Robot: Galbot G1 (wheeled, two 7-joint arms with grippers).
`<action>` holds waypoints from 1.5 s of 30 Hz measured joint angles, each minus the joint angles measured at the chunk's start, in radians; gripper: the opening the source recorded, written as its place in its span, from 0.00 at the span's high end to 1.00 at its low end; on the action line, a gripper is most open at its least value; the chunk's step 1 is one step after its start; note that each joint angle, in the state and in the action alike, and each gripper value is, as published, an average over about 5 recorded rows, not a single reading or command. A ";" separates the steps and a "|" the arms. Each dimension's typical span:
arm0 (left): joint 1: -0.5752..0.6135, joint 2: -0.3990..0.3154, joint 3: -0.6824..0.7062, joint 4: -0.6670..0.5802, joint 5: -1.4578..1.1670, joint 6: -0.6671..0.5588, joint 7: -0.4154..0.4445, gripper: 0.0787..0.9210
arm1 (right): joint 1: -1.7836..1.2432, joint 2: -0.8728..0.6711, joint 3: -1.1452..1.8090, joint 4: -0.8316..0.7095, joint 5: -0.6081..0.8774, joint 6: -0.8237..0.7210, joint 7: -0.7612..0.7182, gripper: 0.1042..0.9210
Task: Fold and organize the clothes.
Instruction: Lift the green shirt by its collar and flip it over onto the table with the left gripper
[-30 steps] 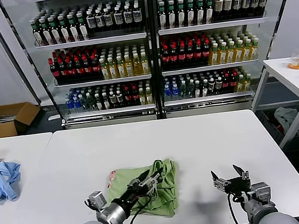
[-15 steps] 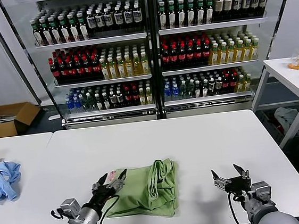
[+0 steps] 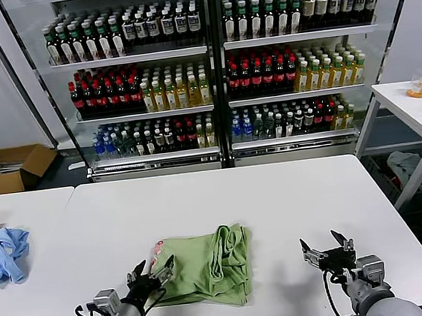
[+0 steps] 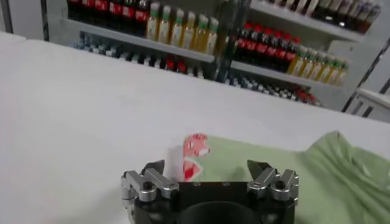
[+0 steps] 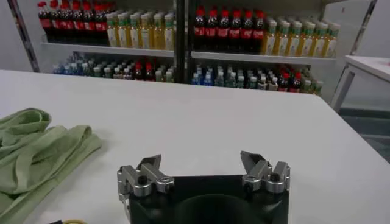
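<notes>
The light green shirt (image 3: 207,265) lies folded in a loose bundle on the white table (image 3: 276,204), near the front edge. Its red-and-white graphic (image 3: 157,248) shows at the left corner. My left gripper (image 3: 152,270) is open and empty at the shirt's left edge, low over the table. In the left wrist view the shirt (image 4: 292,173) and graphic (image 4: 194,152) lie just ahead of the open left gripper (image 4: 207,167). My right gripper (image 3: 326,245) is open and empty, well to the right of the shirt. In the right wrist view the right gripper (image 5: 201,163) is open, with the shirt (image 5: 36,152) to one side.
A blue cloth (image 3: 1,255) lies on a second table at the left. Drink coolers (image 3: 216,67) full of bottles stand behind the table. Another white table (image 3: 417,106) stands at the far right, a cardboard box (image 3: 12,167) on the floor at the left.
My left gripper has let go of the shirt and drawn back leftward and toward the front edge, now open at the shirt's left side. The shirt lies flatter. The right arm has barely moved.
</notes>
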 measured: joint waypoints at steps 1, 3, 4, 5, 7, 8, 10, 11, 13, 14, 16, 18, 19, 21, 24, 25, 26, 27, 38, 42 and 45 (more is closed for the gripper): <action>0.001 0.001 0.000 0.003 0.002 0.000 0.001 0.12 | 0.001 0.000 0.000 0.000 0.000 0.000 0.000 0.12; 0.002 0.002 -0.001 0.007 0.003 0.000 0.004 0.12 | 0.002 0.000 -0.001 0.001 0.000 0.000 0.000 0.12; 0.004 0.002 -0.001 0.008 0.002 0.000 0.007 0.14 | 0.002 0.000 -0.001 0.001 0.000 0.000 0.000 0.12; 0.005 0.003 -0.001 0.009 -0.001 0.000 0.009 0.16 | 0.003 0.000 -0.001 0.001 0.000 0.000 0.000 0.12; 0.006 0.002 -0.001 0.010 -0.009 0.000 0.015 0.21 | 0.003 -0.001 0.000 0.001 0.000 0.000 0.001 0.12; 0.005 0.001 -0.001 0.011 -0.014 0.000 0.019 0.24 | 0.003 -0.001 0.000 0.001 0.000 0.000 0.001 0.12; 0.004 -0.001 0.000 0.013 -0.026 0.001 0.027 0.30 | 0.003 -0.002 0.001 0.001 0.001 0.000 0.001 0.12; 0.002 -0.002 0.000 0.015 -0.033 0.002 0.031 0.33 | 0.003 -0.002 0.001 0.001 0.001 0.000 0.001 0.12; -0.001 -0.004 0.000 0.020 -0.048 0.005 0.039 0.41 | 0.003 -0.003 0.002 0.001 0.001 -0.001 0.001 0.12; -0.003 -0.006 -0.001 0.023 -0.056 0.007 0.043 0.44 | 0.003 -0.003 0.003 0.001 0.002 -0.001 0.001 0.12; -0.007 -0.008 -0.002 0.029 -0.072 0.010 0.049 0.51 | 0.002 -0.005 0.005 0.001 0.003 -0.001 0.002 0.12; -0.011 -0.010 -0.005 0.035 -0.089 0.014 0.055 0.57 | 0.002 -0.007 0.007 0.002 0.005 -0.001 0.002 0.12; -0.012 -0.012 -0.007 0.037 -0.099 0.017 0.058 0.61 | 0.002 -0.008 0.008 0.002 0.006 -0.001 0.002 0.12; -0.013 -0.015 -0.012 0.040 -0.120 0.022 0.064 0.67 | 0.001 -0.009 0.010 0.003 0.007 -0.001 0.002 0.12; -0.013 -0.020 -0.023 0.041 -0.160 0.032 0.071 0.78 | 0.000 -0.012 0.013 0.004 0.010 0.000 0.003 0.12; -0.013 -0.022 -0.027 0.040 -0.176 0.035 0.073 0.82 | 0.000 -0.013 0.013 0.004 0.010 0.000 0.003 0.12; -0.012 -0.023 -0.033 0.039 -0.194 0.039 0.075 0.85 | -0.001 -0.014 0.014 0.005 0.011 0.000 0.003 0.12; -0.012 -0.025 -0.038 0.037 -0.213 0.043 0.076 0.88 | -0.001 -0.015 0.014 0.005 0.012 0.001 0.003 0.12; 0.004 -0.028 -0.138 0.000 -0.469 0.092 0.073 0.96 | 0.004 -0.024 0.014 0.010 0.022 0.003 0.003 0.12; 0.012 -0.008 -0.215 -0.023 -0.546 0.103 0.068 0.96 | 0.010 -0.028 0.012 0.013 0.027 0.005 0.003 0.12; 0.016 0.025 -0.296 -0.040 -0.591 0.108 0.067 0.96 | 0.015 -0.031 0.011 0.019 0.032 0.005 0.003 0.12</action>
